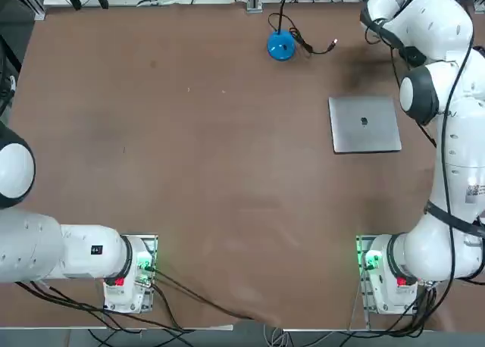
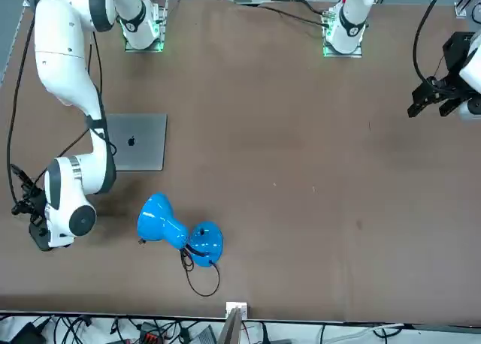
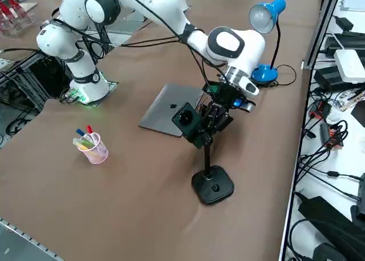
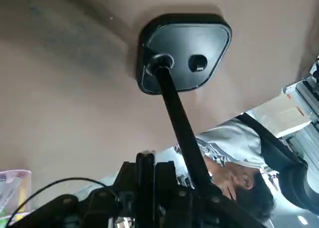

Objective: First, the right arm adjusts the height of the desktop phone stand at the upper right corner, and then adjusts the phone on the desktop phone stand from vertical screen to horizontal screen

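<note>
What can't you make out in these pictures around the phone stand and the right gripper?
- Desktop phone stand: hidden by the right arm in the top and front views.
- Phone: the right side view shows only the clamp head; whether it holds a phone is unclear.
- Right gripper: its fingers merge with the black clamp, so the exact contact point is hidden.
- Person: wrist view, partly behind the pole.

Black desktop phone stand upright near table's edge, thin pole on weighted base, clamp head at top
</note>
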